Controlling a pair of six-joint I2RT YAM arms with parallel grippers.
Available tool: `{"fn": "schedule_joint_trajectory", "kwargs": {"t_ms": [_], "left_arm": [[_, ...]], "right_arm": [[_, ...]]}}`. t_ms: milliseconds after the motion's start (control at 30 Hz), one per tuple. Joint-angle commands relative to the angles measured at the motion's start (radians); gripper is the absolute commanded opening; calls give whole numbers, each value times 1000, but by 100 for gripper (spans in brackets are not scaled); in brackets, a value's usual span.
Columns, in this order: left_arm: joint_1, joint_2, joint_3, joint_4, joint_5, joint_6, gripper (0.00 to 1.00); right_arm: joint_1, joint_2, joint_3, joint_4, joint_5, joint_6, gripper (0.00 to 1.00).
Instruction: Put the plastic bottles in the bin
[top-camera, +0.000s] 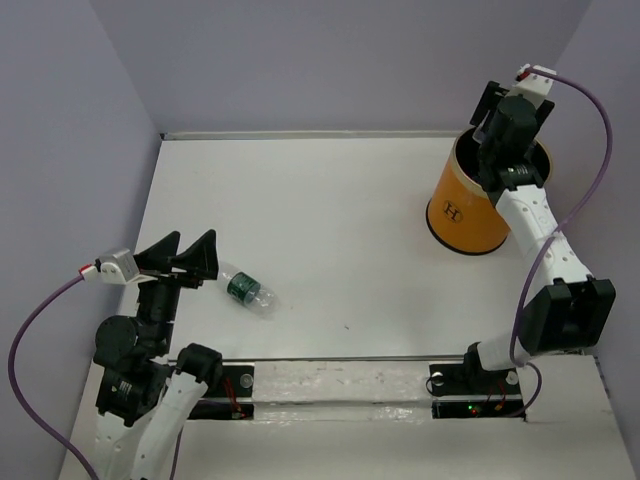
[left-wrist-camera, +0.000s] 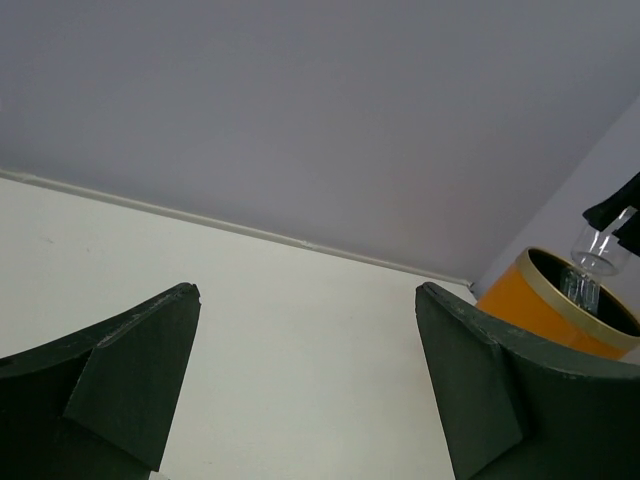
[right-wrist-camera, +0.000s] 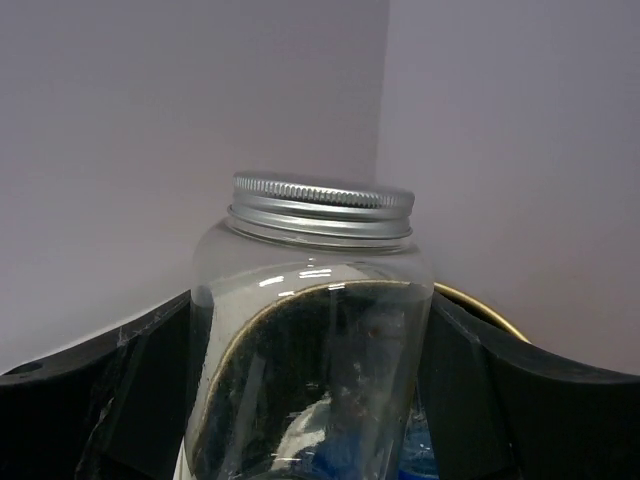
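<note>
My right gripper (top-camera: 503, 135) hangs over the open top of the orange bin (top-camera: 465, 215). It is shut on a clear plastic bottle (right-wrist-camera: 312, 290) with a silver screw cap, and both fingers (right-wrist-camera: 120, 390) press the bottle's sides. Through the bottle I see the bin's gold rim (right-wrist-camera: 482, 306), its black inside and something blue in it. In the left wrist view the held bottle (left-wrist-camera: 590, 262) hangs just above the bin (left-wrist-camera: 535, 310). A clear bottle with a green label (top-camera: 248, 290) lies on the table. My left gripper (top-camera: 190, 242) is open just left of it and empty (left-wrist-camera: 308, 292).
Grey walls close off the table at the back and on both sides. The bin stands at the far right, near the corner. A metal rail (top-camera: 340, 380) runs along the near edge between the arm bases.
</note>
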Motion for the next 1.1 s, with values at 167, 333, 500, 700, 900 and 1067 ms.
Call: {"fn": "schedule_joint_trajectory", "kwargs": {"t_ms": [167, 333, 500, 700, 900, 1067], "left_arm": [[-9, -12, -1, 52, 9, 4, 99], [-10, -6, 1, 51, 9, 3, 99], [-10, 0, 1, 49, 6, 4, 99], [7, 20, 1, 49, 7, 4, 99], [33, 32, 5, 46, -13, 9, 99], [56, 32, 16, 29, -66, 15, 99]], "right_arm": [[-38, 16, -100, 46, 21, 60, 73], [-38, -41, -91, -5, 14, 99, 100], [-28, -112, -56, -91, -123, 151, 100], [224, -152, -91, -103, -223, 105, 99], [473, -35, -82, -111, -444, 105, 91], [668, 189, 106, -250, -649, -16, 93]]}}
